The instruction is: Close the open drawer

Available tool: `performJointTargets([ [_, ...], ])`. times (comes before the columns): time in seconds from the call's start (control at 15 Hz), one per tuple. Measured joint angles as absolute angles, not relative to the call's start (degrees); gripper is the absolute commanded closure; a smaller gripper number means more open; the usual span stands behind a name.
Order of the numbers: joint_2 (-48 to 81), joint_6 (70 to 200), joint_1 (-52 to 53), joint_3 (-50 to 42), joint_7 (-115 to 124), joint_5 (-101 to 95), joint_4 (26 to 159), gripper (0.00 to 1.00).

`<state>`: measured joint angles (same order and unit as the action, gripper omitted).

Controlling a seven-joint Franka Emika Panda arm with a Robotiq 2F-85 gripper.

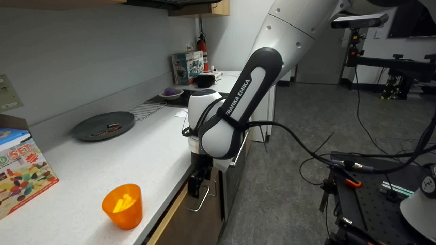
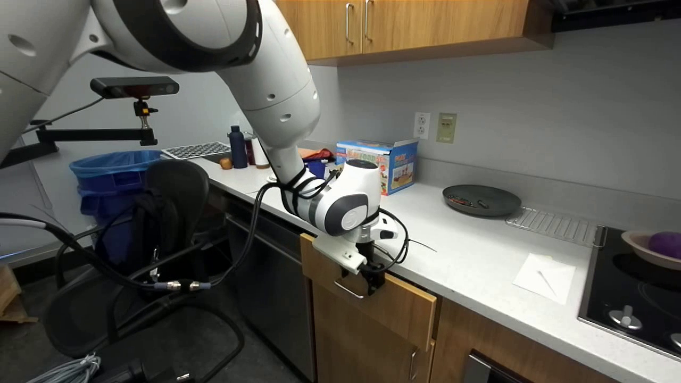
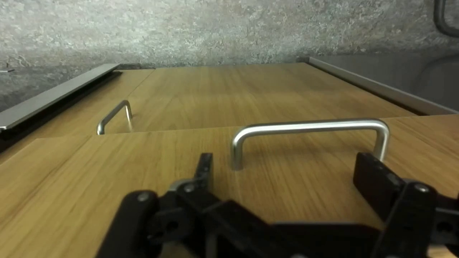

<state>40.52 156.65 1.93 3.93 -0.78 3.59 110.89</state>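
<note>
White counter (image 2: 473, 260) is backed by a grey wall (image 2: 505, 106); beneath its edge, the drawer (image 2: 401, 306) is partly extended. Gripper (image 3: 285, 161) is positioned near its front and handle (image 3: 308, 126), jaws spread apart.

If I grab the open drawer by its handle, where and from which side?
Probably the middle of the handle, from above: it runs across the drawer front, standing off with a gap behind. The open jaws are spread along the handle, so a quarter turn first looks wise.
</note>
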Motion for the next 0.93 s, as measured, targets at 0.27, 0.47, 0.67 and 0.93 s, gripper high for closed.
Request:
performJointTargets([
  [0.27,41.5,165.8,2.5,4.0,-0.8,3.5,112.0,0.00],
  [0.47,41.0,175.5,3.6,4.6,-0.6,3.4,115.3,0.00],
  [0.67,39.6,184.9,5.3,5.2,-0.5,3.4,119.9,0.00],
  [0.93,35.9,192.3,9.1,4.6,-0.2,3.5,126.5,0.00],
])
